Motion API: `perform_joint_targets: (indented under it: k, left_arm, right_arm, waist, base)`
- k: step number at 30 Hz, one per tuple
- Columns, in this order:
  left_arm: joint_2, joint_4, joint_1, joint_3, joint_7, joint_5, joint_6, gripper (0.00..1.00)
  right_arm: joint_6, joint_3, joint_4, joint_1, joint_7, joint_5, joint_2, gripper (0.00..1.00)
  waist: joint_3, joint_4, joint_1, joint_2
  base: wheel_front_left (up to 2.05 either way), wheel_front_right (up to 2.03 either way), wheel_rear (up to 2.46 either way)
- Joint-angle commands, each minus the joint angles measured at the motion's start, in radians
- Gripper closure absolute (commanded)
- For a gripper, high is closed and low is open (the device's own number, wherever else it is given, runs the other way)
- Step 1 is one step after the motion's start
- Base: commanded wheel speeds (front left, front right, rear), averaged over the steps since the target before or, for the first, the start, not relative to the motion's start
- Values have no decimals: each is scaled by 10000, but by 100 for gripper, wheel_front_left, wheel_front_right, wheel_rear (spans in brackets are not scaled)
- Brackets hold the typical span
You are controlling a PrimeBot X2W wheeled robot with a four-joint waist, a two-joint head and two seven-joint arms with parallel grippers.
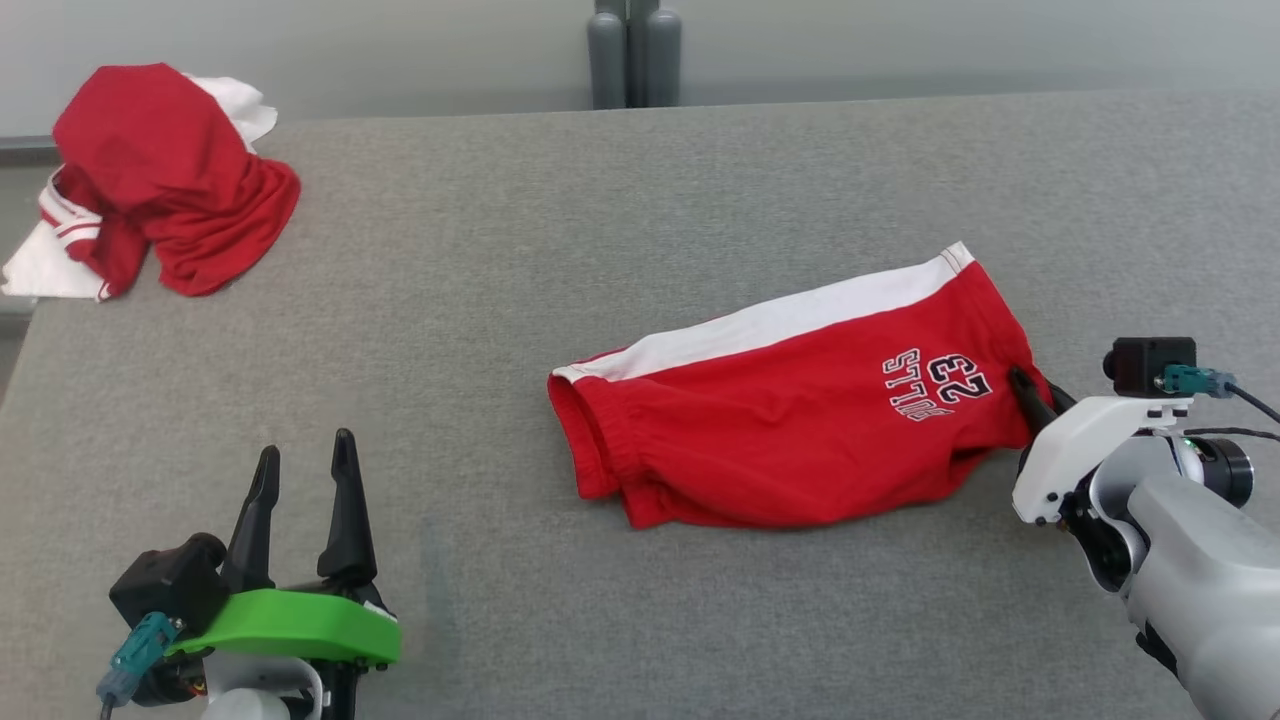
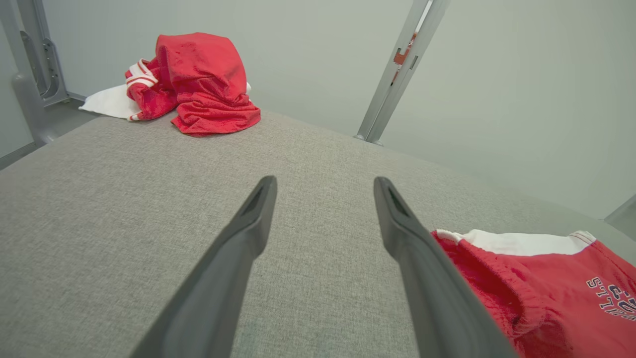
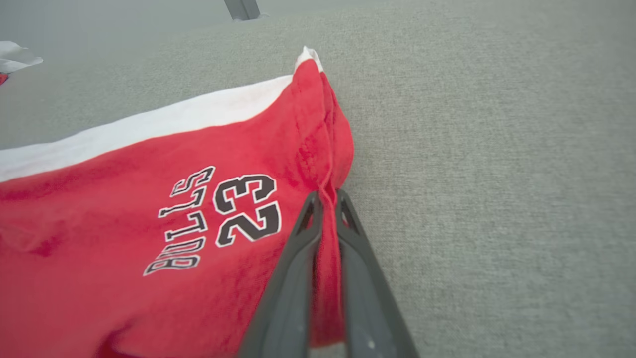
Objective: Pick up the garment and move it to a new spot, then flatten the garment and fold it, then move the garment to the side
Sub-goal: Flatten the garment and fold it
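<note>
Right claw (image 3: 327, 197) pinches shorts (image 1: 800, 420), clothes pile (image 1: 160, 170) well apart.

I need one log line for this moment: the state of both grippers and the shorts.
right gripper: shut on edge of red shorts | left gripper: open, holding nothing | shorts: lying on grey table

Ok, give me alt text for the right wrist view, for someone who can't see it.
The right gripper is shut on the edge of red shorts printed BULLS 23, with a white side stripe, lying on a grey fabric surface.
</note>
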Motion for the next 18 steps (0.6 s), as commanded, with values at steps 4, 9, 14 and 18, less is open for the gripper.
perform_joint_targets:
  k: [4,9,14,18]
  left_arm:
    - [133,126,179,4,-30,228,51,0]
    - [78,273,188,-41,-26,226,11,0]
    - [120,375,232,-78,-25,263,26,0]
    - [132,491,277,-97,-25,241,-4,0]
  right_arm:
    - [-16,-262,-86,441,-235,163,-148,100]
    - [-15,-550,-166,680,-347,222,-123,100]
    - [-15,-800,-317,841,-403,274,-133,100]
    - [-15,-988,-549,891,-434,306,-158,100]
  waist:
    - [-366,-1402,0,0]
    - [-500,-1993,0,0]
    - [-619,-2217,0,0]
    - [-751,-2156,0,0]
  base:
    - [0,0,0]
    - [0,0,0]
    - [0,0,0]
    - [0,0,0]
